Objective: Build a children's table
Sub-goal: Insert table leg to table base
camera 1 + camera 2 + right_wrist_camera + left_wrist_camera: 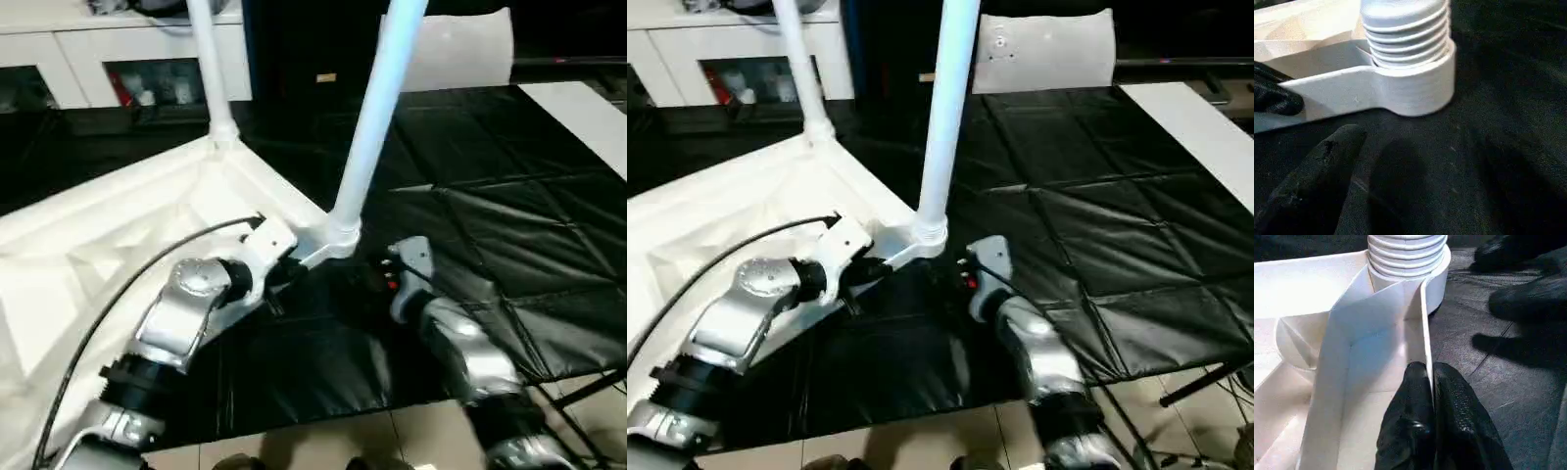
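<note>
At the near corner socket point(341, 237) of the upturned tabletop point(118, 245), left gripper point(1428, 382) pinched the rim wall while right gripper point(965, 279) stood released beside the leg point(377, 117); judged best to regrip low and twist squarely.

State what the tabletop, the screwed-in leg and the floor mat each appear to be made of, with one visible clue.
Tabletop: likely moulded white plastic; thin smooth ribs.
Leg: probably the same plastic; glossy, with moulded threads at its base.
Floor mat: seemingly black vinyl or faux leather; sheen and creases.
</note>
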Tool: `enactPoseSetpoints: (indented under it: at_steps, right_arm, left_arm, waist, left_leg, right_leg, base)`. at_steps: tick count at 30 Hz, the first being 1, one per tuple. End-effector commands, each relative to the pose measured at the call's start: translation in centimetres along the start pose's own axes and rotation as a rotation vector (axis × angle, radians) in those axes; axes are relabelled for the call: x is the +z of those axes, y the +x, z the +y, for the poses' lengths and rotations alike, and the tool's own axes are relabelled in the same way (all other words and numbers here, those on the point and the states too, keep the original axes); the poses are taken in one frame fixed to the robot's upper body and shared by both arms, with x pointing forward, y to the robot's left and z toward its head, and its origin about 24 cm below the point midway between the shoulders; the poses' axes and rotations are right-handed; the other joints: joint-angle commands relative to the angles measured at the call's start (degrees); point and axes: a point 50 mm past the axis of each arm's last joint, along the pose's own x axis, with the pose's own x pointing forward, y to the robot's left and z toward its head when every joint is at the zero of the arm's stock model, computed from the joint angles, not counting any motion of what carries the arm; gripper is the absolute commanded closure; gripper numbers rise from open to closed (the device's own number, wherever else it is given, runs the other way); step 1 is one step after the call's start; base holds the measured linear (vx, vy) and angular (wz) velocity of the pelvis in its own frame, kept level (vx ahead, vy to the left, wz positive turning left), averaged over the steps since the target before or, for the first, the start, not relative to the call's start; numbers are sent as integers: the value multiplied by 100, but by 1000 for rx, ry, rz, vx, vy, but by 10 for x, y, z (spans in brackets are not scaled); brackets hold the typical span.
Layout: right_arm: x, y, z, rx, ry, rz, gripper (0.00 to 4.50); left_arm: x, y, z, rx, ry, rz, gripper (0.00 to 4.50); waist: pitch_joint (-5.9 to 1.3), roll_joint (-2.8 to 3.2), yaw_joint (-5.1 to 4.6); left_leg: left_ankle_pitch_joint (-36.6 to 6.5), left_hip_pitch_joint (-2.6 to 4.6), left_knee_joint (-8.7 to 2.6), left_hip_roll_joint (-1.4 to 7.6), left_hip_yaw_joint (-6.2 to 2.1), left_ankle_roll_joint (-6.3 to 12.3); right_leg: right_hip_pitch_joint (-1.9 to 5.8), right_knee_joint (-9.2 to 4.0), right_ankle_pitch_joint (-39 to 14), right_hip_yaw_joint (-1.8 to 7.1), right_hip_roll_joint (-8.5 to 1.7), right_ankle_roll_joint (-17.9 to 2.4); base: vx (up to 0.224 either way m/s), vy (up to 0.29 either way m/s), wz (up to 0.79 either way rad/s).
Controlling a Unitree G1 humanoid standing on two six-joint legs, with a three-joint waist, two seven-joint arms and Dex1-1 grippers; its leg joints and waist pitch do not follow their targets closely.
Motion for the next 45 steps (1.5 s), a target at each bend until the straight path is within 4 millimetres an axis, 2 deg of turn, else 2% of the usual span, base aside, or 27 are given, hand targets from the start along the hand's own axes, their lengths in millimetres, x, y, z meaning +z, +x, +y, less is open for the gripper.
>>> enactPoseSetpoints:
  at_steps: [1,4,6,9,12,15,17,21,27,34,45]
  right_arm:
    - [9,-4,2,43,-17,-26,3]
    - [19,-16,-4,54,-59,-45,3]
    - [30,-25,-11,60,-84,-73,3]
    - [39,-34,-16,112,-127,-71,3]
    - [43,-39,-17,153,-159,-60,3]
    - [47,-42,-16,189,-181,-54,3]
    - [48,-42,-15,202,-181,-58,3]
    - [53,-42,-11,261,-196,-50,3]
    - [57,-37,-14,266,-234,-33,3]
    - [63,-34,-13,337,-268,-21,3]
    - [61,-35,-16,413,-335,53,3]
  left_arm:
    - [5,-2,5,-4,25,-48,450]
    - [2,-3,6,-26,39,-44,450]
    - [0,-5,9,-48,59,-39,450]
    - [-3,-7,12,-85,93,-27,450]
    - [-5,-9,14,-102,111,-15,450]
    - [-5,-9,15,-111,117,-12,450]
    - [-5,-10,15,-122,121,-11,450]
    - [-5,-9,14,-171,141,-14,450]
    - [-6,-10,10,-241,171,-15,450]
    - [-5,-11,6,-326,212,-25,450]
    - [-3,-18,-1,-494,257,-39,450]
  waist:
    - [-407,-84,22]
    - [-387,-118,32]
    - [-380,-110,51]
    - [-387,-113,51]
    - [-408,-101,58]
    - [-438,-112,59]
    - [-439,-116,56]
    - [-442,-126,80]
    - [-448,-110,120]
    - [-456,-129,189]
    - [-463,-147,215]
  left_leg:
    - [-203,1,-332,527,-174,884]
    - [-303,-12,-338,510,-176,879]
    - [-447,1,-341,505,-174,779]
    - [-502,6,-341,500,-173,729]
    - [-425,13,-331,516,-176,726]
    - [-217,6,-304,520,-178,828]
    - [-172,7,-294,517,-176,897]
    - [-191,4,-282,509,-172,910]
    - [-202,33,-282,527,-170,804]
    - [-235,35,-273,519,-162,754]
    - [-296,43,-271,529,-157,685]
  right_leg:
    - [313,-424,-440,462,-607,-1197]
    - [322,-465,-759,446,-596,-1112]
    - [315,-509,-1202,445,-594,-940]
    - [306,-518,-1365,442,-567,-826]
    - [298,-489,-1193,435,-575,-902]
    - [320,-416,-666,434,-574,-1054]
    - [317,-400,-518,428,-576,-1120]
    - [330,-410,-626,420,-581,-1133]
    - [310,-388,-655,424,-578,-1161]
    - [324,-378,-654,426,-589,-1139]
    - [316,-371,-721,425,-596,-1165]
  base:
    - [0,0,0]
    - [0,0,0]
    - [0,0,0]
    - [0,0,0]
    - [0,0,0]
    - [0,0,0]
    - [0,0,0]
    - [0,0,0]
    - [0,0,0]
    - [0,0,0]
    - [0,0,0]
